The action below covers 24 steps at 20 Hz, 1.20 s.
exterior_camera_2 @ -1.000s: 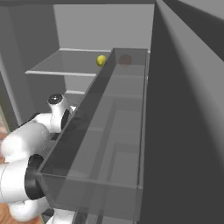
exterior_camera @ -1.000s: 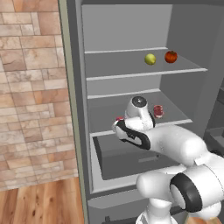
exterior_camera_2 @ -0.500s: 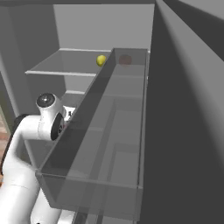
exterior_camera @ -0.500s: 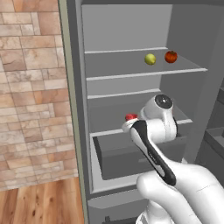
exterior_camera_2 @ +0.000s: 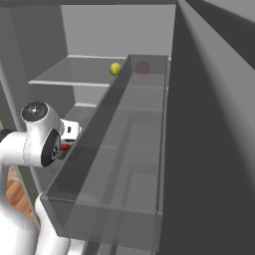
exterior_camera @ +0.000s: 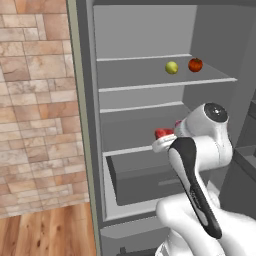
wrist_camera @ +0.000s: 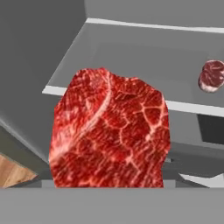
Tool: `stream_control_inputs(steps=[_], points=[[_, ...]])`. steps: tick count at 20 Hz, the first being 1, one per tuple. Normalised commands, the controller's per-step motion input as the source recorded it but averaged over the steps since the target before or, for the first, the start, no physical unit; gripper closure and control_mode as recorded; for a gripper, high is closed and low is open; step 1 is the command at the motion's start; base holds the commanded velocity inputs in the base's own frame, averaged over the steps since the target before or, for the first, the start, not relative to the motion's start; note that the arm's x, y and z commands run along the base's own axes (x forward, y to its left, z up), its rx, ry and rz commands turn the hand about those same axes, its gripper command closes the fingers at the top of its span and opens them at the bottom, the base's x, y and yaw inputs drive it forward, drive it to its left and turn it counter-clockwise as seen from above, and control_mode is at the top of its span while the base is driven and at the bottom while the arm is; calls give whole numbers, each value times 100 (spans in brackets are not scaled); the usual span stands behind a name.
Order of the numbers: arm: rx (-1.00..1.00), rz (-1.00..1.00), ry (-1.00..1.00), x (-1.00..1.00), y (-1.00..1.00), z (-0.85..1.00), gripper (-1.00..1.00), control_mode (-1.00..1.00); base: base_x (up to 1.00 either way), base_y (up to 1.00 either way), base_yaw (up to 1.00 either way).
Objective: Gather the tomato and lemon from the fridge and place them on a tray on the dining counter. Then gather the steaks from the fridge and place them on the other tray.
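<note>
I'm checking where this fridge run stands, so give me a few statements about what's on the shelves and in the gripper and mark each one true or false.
1. The lemon and the tomato sit side by side on the upper shelf. True.
2. The fridge door is closed. False: it stands open, with the shelves in plain sight.
3. A steak fills the middle of the hand view, close in front of the camera. True.
4. No other meat is left inside. False: a second steak lies on a shelf farther back.
5. The tomato is in the drawer at the bottom. False: it is on the upper shelf.
</note>
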Motion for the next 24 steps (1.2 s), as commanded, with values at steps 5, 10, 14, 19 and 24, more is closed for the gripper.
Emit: stream_control_inputs(steps=[5, 10, 14, 19, 24], points=[[0, -4, 9, -79, -9, 70, 100, -100, 0, 0, 0], [0, -5, 8, -86, -8, 60, 100, -100, 0, 0, 0], [0, -5, 5, -90, -7, 46, 100, -100, 0, 0, 0], [0, -2, 1, -79, -9, 19, 100, -100, 0, 0, 0], [0, -1, -2, -17, 0, 0, 100, -100, 0, 0, 0]])
